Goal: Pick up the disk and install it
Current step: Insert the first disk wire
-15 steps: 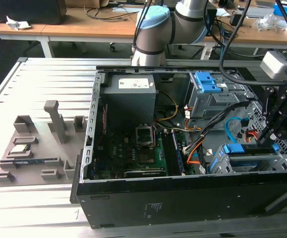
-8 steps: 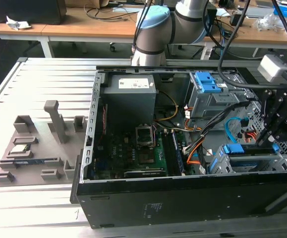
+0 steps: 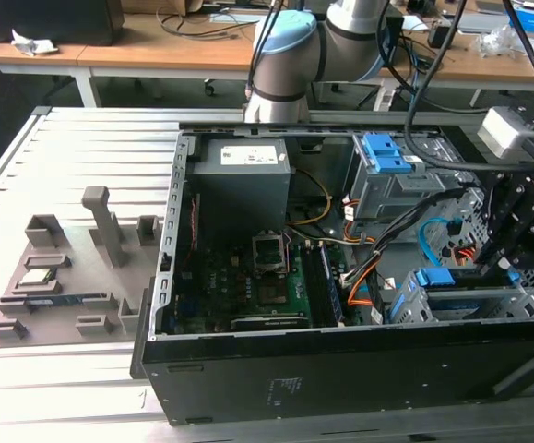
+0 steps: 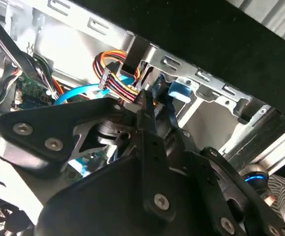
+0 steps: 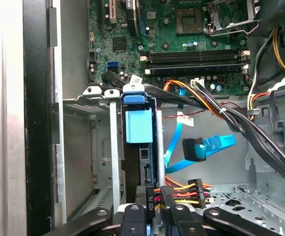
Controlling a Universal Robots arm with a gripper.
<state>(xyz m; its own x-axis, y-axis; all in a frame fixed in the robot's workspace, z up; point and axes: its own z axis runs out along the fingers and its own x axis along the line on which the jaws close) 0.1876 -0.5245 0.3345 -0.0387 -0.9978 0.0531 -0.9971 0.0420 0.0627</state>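
Two black fingers (image 5: 154,209) of the gripper (image 5: 154,216) stand close together at the edge of the blue-framed black disk (image 5: 139,128), which sits upright in the grey metal drive bay (image 5: 100,147) of the open black computer case (image 3: 340,378); whether they pinch it I cannot tell. Just beyond hangs a light blue flat cable (image 5: 208,147). Further away lies the green motherboard (image 5: 181,44).

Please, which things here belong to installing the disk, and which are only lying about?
Job: disk, standing in the drive cage; gripper at it.
Lying about: motherboard; blue cable; grey parts tray; power supply.
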